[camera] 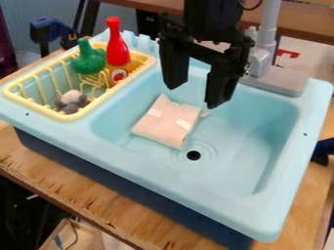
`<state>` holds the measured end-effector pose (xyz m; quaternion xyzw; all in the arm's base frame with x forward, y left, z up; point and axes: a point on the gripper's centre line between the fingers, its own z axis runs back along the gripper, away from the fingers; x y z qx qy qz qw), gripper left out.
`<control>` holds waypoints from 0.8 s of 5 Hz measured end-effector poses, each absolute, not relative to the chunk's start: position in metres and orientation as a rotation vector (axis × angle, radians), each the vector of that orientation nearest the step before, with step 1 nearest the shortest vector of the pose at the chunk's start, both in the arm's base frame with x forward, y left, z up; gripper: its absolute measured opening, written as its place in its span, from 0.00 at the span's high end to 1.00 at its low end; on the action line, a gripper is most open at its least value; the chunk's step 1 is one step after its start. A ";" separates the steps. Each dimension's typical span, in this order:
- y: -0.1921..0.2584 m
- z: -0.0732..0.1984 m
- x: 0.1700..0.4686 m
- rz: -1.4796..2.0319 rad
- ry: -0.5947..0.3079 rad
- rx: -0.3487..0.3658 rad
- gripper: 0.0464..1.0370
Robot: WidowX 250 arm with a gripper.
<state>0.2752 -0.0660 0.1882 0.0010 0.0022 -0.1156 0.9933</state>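
1 camera, above sink, looking down aslant

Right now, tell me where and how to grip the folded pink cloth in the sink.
Probably best pinched across its middle, from above: the folded cloth lies low in the sink, walls around it, its top exposed, and the open gripper hangs over the basin.

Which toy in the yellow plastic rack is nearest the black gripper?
The upright red plastic bottle; the green toy and the grey-and-white toy both sit farther from the gripper.
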 end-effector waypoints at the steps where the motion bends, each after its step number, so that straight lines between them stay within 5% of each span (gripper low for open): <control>1: -0.066 0.181 0.275 -0.232 0.032 0.005 0.04; 4: -0.038 0.148 0.310 -0.155 0.051 0.068 0.04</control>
